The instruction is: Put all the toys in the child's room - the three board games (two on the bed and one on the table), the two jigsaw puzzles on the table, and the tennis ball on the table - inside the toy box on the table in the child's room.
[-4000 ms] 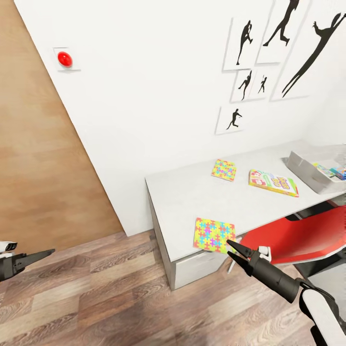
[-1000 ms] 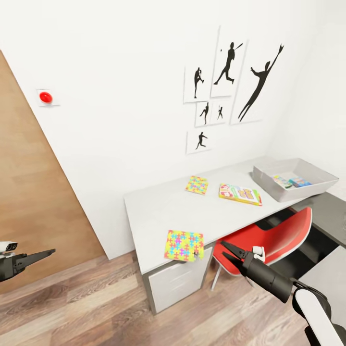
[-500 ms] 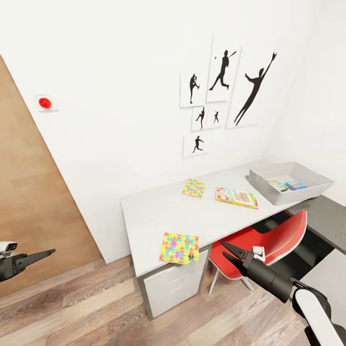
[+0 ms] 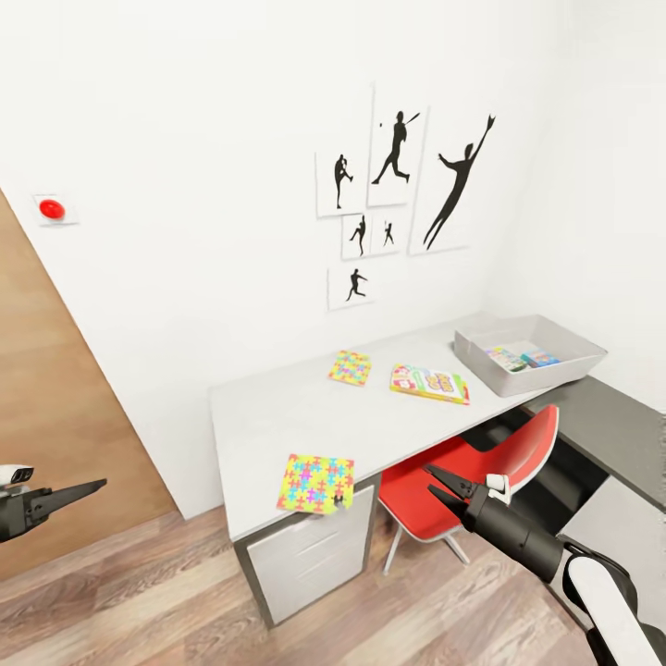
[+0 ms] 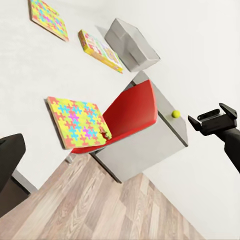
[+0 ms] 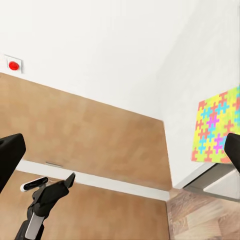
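The near jigsaw puzzle (image 4: 315,482) lies flat at the worktop's (image 4: 277,416) front edge, one corner overhanging above the white drawers (image 4: 305,555). It is likely thin, light and fairly stiff, so you should pinch that overhanging edge rather than press down from above. Your right gripper (image 4: 442,486) hovers beside that corner, jaws parted and empty; your left gripper (image 4: 69,493) looks open, holding nothing.
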Controlling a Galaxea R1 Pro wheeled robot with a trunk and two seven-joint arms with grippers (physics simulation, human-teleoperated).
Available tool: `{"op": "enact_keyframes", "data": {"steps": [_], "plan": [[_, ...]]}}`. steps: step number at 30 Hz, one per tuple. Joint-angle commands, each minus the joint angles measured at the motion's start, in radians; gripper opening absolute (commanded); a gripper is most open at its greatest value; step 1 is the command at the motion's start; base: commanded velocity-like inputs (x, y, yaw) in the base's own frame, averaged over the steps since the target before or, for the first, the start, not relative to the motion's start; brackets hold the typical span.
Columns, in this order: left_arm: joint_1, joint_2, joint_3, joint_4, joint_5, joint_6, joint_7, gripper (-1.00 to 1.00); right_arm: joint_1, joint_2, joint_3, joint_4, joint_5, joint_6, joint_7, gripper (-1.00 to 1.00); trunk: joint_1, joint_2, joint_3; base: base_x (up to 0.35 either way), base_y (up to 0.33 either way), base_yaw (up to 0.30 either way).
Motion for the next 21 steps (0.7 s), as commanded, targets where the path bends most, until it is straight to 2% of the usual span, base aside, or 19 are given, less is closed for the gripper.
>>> {"op": "enact_keyframes", "data": {"steps": [1,6,14,21], "plan": [[-0.001,0.0,0.0,0.0,-0.001,0.011,-0.004,1.0,-0.001,0.0,-0.001,0.0,0.001,0.005,0.003,1.0,0.001,-0.002,0.0,0.0,-0.047,-0.104],[-0.001,0.0,0.0,-0.001,-0.001,0.011,-0.004,1.0,-0.001,0.0,-0.001,0.0,0.001,0.005,0.003,1.0,0.001,-0.002,0.008,0.0,-0.111,-0.108],[-0.001,0.0,0.0,-0.001,-0.001,0.011,-0.004,1.0,-0.001,0.0,-0.001,0.0,0.001,0.005,0.003,1.0,0.001,-0.002,0.022,0.0,-0.229,-0.114],[-0.001,0.0,0.0,-0.001,0.0,0.011,-0.004,1.0,-0.001,0.0,0.0,0.0,0.001,0.005,0.003,1.0,0.001,-0.002,0.03,0.0,-0.083,-0.092]]}}
